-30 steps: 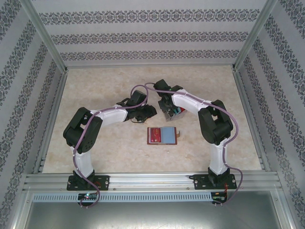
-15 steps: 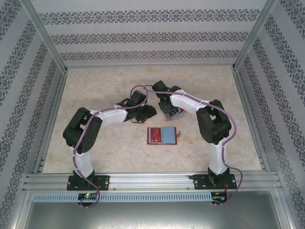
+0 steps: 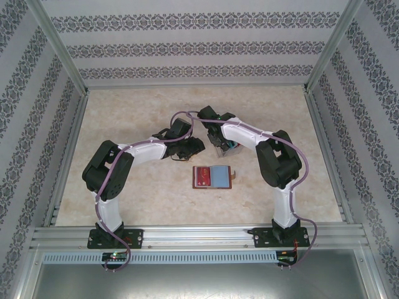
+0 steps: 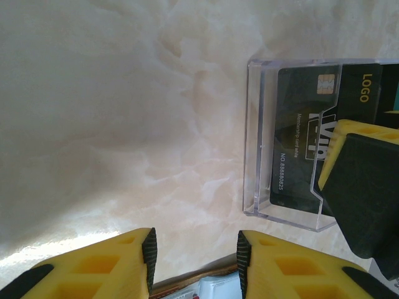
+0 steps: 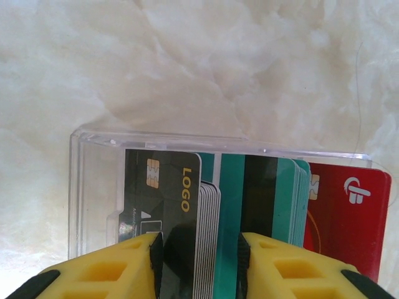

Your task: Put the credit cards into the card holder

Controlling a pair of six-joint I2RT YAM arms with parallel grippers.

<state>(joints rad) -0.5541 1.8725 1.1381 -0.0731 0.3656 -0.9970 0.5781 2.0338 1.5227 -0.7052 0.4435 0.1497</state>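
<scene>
Honestly, couldn't judge hold of right gripper (image 5: 199, 249) — found it astride credit cards (image 5: 224, 199) fanned in clear tray (image 5: 93, 187); feared pinching several, or dragging tray. Saw left gripper (image 4: 193, 255) released, empty, beside tray. Noted card holder (image 3: 212, 177) open nearby, unpinned — feared sliding.

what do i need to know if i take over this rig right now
Left gripper: open, empty, over the table beside the clear plastic tray.
Right gripper: jaws apart over the tray's thin plastic credit cards, none visibly gripped.
In the tray: dark grey plastic card, teal ones, red one.
Reddish-brown leather card holder: lies open nearer the arm bases, red and pale blue showing inside.
Done: possibly two loaded, cannot tell. Left: move the tray's cards into the holder.
</scene>
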